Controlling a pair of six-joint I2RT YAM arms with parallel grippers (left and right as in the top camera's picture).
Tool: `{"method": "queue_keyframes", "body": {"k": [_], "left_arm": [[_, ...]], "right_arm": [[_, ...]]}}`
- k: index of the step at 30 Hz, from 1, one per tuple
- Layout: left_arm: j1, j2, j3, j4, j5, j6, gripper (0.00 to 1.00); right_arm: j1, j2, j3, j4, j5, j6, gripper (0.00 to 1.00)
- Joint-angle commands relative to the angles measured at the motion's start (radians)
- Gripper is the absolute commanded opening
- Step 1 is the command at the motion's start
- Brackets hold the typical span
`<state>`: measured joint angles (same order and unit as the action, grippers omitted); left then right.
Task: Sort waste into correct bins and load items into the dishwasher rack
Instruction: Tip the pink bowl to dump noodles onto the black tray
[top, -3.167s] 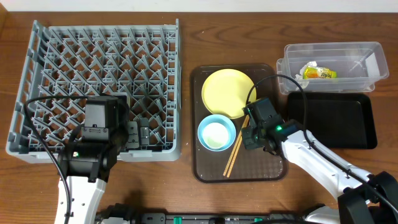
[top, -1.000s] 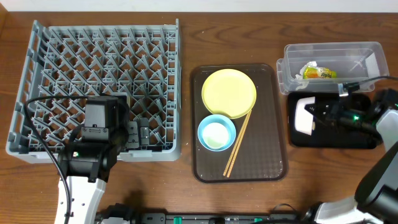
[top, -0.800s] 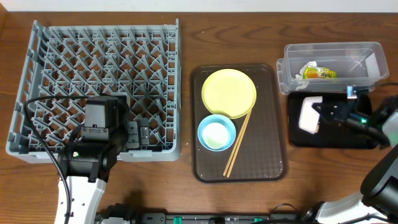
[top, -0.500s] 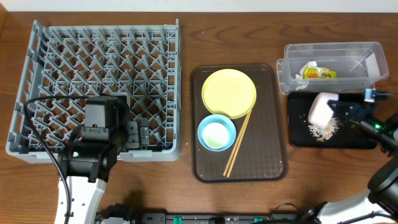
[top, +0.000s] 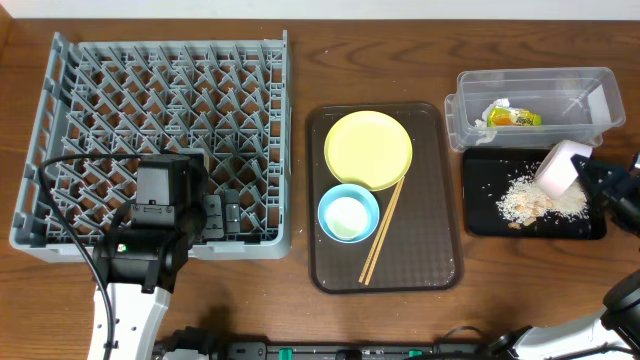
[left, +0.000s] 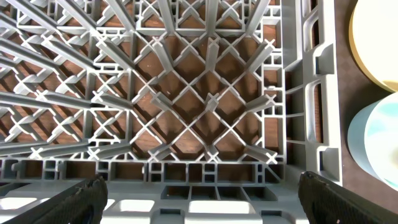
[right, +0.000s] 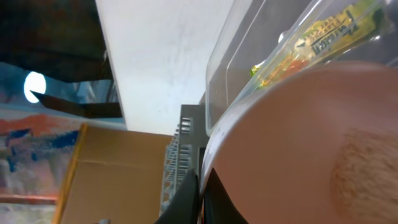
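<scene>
The grey dishwasher rack (top: 165, 130) fills the left half of the surface, its pegs bare. The left fingers (left: 62, 200) hang spread wide over its near right corner, holding nothing. A brown tray (top: 430, 250) sits mid-surface, carrying the yellow plate (top: 368, 148), the light blue bowl (top: 348, 214) just in front of it, and the chopsticks (top: 382, 232) slanting beside the bowl. At the far right corner stands the clear tub (top: 530, 75) with the snack wrapper (top: 513, 116) inside. The black tray (top: 480, 215) lies against the tub's near side. The right fingers (right: 186, 202) pinch the rim of the pinkish-white bowl (top: 560, 165), tipped over the black tray, where rice crumbs (top: 530, 200) lie scattered.
</scene>
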<state>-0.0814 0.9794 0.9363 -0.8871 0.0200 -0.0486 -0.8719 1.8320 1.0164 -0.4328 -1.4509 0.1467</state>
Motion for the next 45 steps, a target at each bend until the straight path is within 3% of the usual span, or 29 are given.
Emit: {"method": "queue_keyframes", "body": {"k": [1,15,19,28,33,41,43,45], "left_arm": [[-0.004,0.000,0.018,-0.002,-0.002,-0.002,1.00],[-0.004,0.000,0.018,-0.002,-0.002,-0.002,1.00],[-0.004,0.000,0.018,-0.002,-0.002,-0.002,1.00],[-0.004,0.000,0.018,-0.002,-0.002,-0.002,1.00],[-0.004,0.000,0.018,-0.002,-0.002,-0.002,1.00],[-0.004,0.000,0.018,-0.002,-0.002,-0.002,1.00],[-0.004,0.000,0.018,-0.002,-0.002,-0.002,1.00],[-0.004,0.000,0.018,-0.002,-0.002,-0.002,1.00]], "right_arm": [[0.040,0.003,0.014,-0.011,-0.050,0.040,0.01],[0.248,0.003,0.014,-0.081,-0.043,0.040,0.01],[0.250,0.003,0.014,-0.080,-0.026,0.040,0.01],[0.204,0.003,0.014,-0.118,0.214,0.041,0.01],[0.195,0.003,0.014,-0.069,-0.111,-0.044,0.01],[0.195,0.003,0.014,-0.114,0.119,0.086,0.01],[0.194,0.003,0.014,-0.115,0.072,0.066,0.01],[0.195,0.003,0.014,-0.089,-0.101,-0.055,0.01]]}}
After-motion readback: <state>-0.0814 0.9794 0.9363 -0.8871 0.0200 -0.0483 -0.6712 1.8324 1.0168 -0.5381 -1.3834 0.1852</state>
